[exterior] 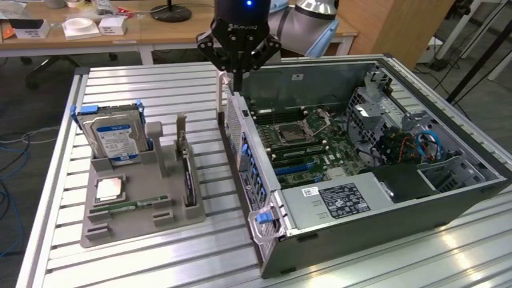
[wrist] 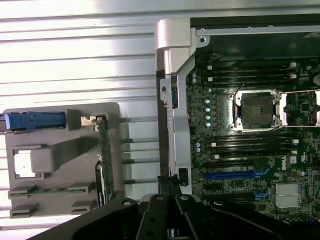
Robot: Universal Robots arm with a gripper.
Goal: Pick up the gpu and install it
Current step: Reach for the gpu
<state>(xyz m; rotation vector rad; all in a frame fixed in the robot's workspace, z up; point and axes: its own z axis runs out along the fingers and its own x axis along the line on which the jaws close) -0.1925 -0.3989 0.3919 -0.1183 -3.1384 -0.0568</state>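
The gpu (exterior: 187,171) stands on its long edge in a slot of the grey holder (exterior: 140,225), with its silvery bracket at the far end. In the wrist view the gpu (wrist: 105,150) is a thin green strip on the holder (wrist: 60,200). My gripper (exterior: 237,77) hangs shut and empty over the far end of the open computer case's (exterior: 448,198) rear wall, beyond and to the exterior view's right of the gpu. The wrist view has the gripper (wrist: 169,210) by that wall. A motherboard (exterior: 304,141) with a blue card slot (wrist: 232,175) lies inside the case.
The holder also carries a hard drive (exterior: 114,138) in a blue carrier, a processor chip (exterior: 110,188) and a memory stick (exterior: 128,206). The slatted aluminium table (exterior: 160,264) has bare room in front. A wooden desk (exterior: 160,30) with small items stands behind.
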